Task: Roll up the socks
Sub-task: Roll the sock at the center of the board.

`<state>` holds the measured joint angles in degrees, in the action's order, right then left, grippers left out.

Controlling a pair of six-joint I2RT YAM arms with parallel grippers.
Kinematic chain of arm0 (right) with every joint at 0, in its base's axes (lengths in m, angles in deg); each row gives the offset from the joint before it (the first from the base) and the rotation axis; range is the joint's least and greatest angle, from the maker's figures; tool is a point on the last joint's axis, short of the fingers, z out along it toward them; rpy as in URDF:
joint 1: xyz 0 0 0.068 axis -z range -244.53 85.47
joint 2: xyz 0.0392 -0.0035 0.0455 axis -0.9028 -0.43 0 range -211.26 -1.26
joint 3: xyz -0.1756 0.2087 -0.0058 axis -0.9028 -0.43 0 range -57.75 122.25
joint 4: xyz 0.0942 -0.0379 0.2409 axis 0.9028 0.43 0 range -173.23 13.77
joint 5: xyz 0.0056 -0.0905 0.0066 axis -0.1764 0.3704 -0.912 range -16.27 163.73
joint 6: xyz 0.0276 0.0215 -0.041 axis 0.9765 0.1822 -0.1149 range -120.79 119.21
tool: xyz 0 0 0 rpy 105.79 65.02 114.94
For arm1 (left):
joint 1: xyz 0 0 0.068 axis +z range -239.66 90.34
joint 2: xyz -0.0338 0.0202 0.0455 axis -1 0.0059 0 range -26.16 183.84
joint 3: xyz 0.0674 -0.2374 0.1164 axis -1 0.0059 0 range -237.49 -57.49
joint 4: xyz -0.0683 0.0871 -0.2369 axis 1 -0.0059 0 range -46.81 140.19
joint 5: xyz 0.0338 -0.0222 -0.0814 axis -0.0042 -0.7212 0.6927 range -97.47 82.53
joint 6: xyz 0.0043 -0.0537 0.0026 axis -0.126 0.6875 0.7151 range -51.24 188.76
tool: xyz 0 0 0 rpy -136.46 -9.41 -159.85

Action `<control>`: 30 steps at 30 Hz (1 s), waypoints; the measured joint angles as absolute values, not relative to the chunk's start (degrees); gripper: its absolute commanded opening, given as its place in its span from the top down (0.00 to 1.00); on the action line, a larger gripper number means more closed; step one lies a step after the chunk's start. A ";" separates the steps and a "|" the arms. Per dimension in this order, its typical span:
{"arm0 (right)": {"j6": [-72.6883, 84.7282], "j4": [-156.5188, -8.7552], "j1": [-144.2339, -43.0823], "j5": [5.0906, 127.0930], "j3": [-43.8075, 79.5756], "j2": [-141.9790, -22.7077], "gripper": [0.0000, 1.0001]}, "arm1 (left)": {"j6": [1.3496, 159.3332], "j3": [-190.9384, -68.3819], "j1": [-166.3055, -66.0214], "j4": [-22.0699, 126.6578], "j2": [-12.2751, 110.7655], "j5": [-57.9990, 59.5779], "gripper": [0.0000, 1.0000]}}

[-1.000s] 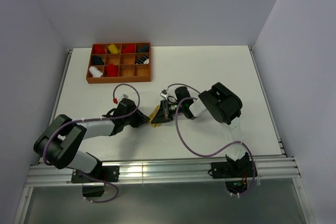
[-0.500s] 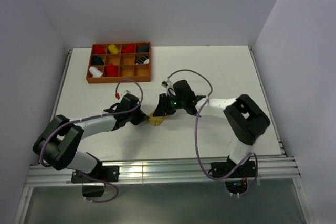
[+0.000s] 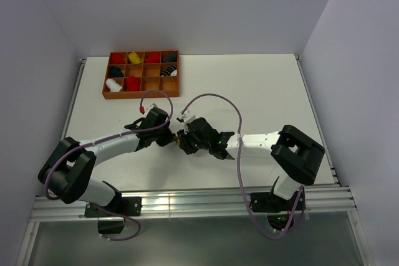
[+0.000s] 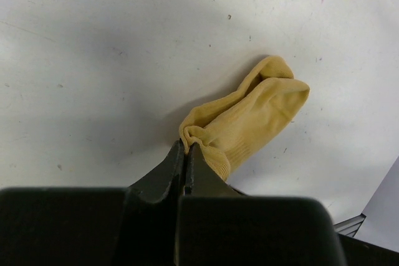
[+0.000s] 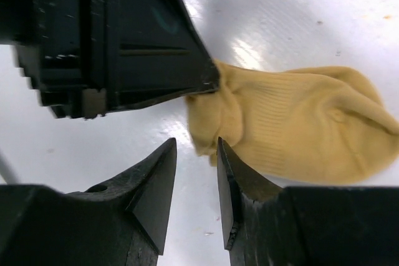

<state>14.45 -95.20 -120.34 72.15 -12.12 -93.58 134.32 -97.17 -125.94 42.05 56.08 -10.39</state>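
Here one tan-yellow sock (image 4: 249, 119) lies on the tabletop (image 3: 268, 91), central but toward the near edge, its long axis running away from the left gripper (image 4: 185, 149), whose jaws are clenched on its bunched end. The right gripper (image 5: 196, 147), jaws narrowly parted and empty, sits just short of that end; the tray (image 3: 141, 94) by the far-left corner holds eight bundles (image 3: 134, 58), I judge.

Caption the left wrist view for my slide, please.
Left gripper pinching one end of the yellow sock on the white table.

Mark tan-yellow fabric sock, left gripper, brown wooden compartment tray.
sock (image 4: 249, 119): left wrist view, ribbed middle.
left gripper (image 4: 186, 149): left wrist view, between its tips.
tray (image 3: 141, 96): top external view, near wall.
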 measured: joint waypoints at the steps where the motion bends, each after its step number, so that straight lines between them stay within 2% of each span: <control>1: 13.79 -95.24 -121.04 73.81 -12.15 -93.88 0.59 | 134.32 -97.17 -125.94 41.87 56.08 -10.39 0.99; 10: 9.53 -96.79 -125.11 83.16 -11.99 -95.74 0.59 | 134.34 -97.17 -125.94 41.70 56.19 -10.39 1.00; 25: 6.95 -96.86 -127.40 87.97 -7.25 -103.94 0.57 | 135.50 -96.98 -125.65 41.94 56.58 -10.74 1.00; 29: 6.89 -96.71 -127.88 89.85 -6.22 -105.64 0.76 | 136.38 -96.39 -125.26 42.53 57.08 -11.55 1.00; 30: 6.80 -96.60 -128.04 90.20 -6.07 -105.84 0.87 | 136.97 -96.19 -125.19 42.68 57.08 -11.64 1.00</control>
<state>6.80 -96.60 -128.04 90.20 -6.07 -105.84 136.97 -96.19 -125.19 42.68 57.08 -11.64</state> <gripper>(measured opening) 0.278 0.022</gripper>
